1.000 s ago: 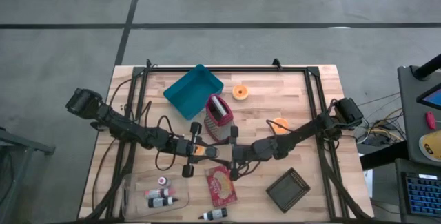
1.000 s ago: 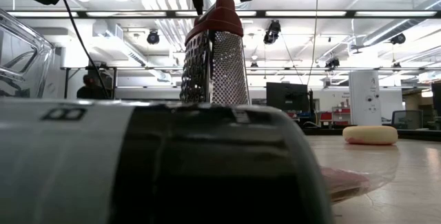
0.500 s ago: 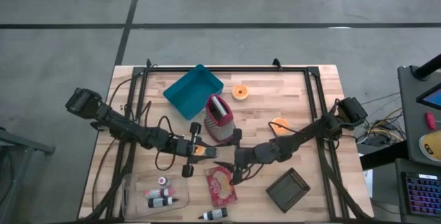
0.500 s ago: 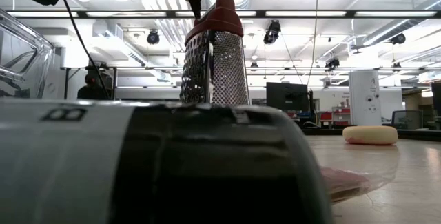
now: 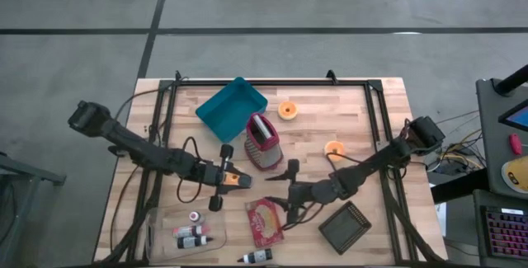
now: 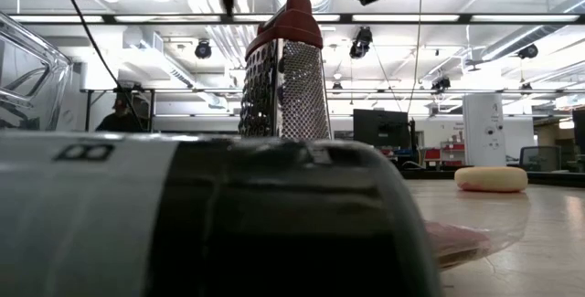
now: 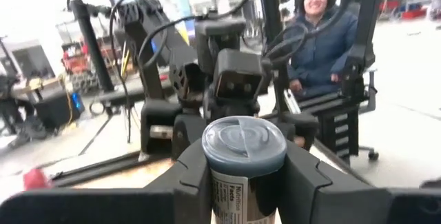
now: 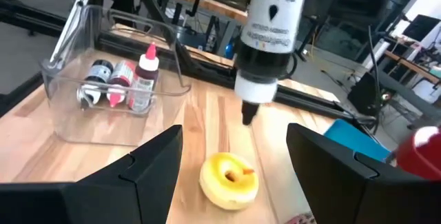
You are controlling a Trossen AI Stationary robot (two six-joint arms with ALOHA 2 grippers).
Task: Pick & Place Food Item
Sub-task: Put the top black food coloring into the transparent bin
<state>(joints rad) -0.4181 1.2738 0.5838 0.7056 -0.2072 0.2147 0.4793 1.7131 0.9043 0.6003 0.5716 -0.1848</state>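
My left pincer (image 5: 235, 178) is clenched on the black-labelled bottle (image 7: 242, 148), one finger on each flank. The bottle's long axis stands upright. Its flat round end faces up and its narrow nozzle (image 8: 247, 114) points down at the table (image 5: 346, 103), clear of the wood. A yellow ring (image 8: 229, 178) lies on the boards just beside the spot under the nozzle, not touching it.

My right pincer (image 5: 285, 190) faces the left one across a short gap. It is released, fingers (image 8: 155, 162) spread wide with nothing between them, and the bottle hangs straight ahead of it.

There is little room around the pair. The grater (image 5: 262, 142) stands just beyond both pincers, toward the far edge. The red packet (image 5: 264, 221) lies just beside the right pincer on the near side, and the dark square tray (image 5: 344, 225) is near that arm's forearm. The clear bin (image 8: 76, 124) with small bottles sits near the left pincer, toward the near edge.

Beyond the grater, the teal tray (image 5: 231, 108) and an orange ring (image 5: 287, 110) are well apart from the pincers. Another ring (image 5: 334, 147) lies beside the right arm. The bare boards between those two rings are the most open ground.
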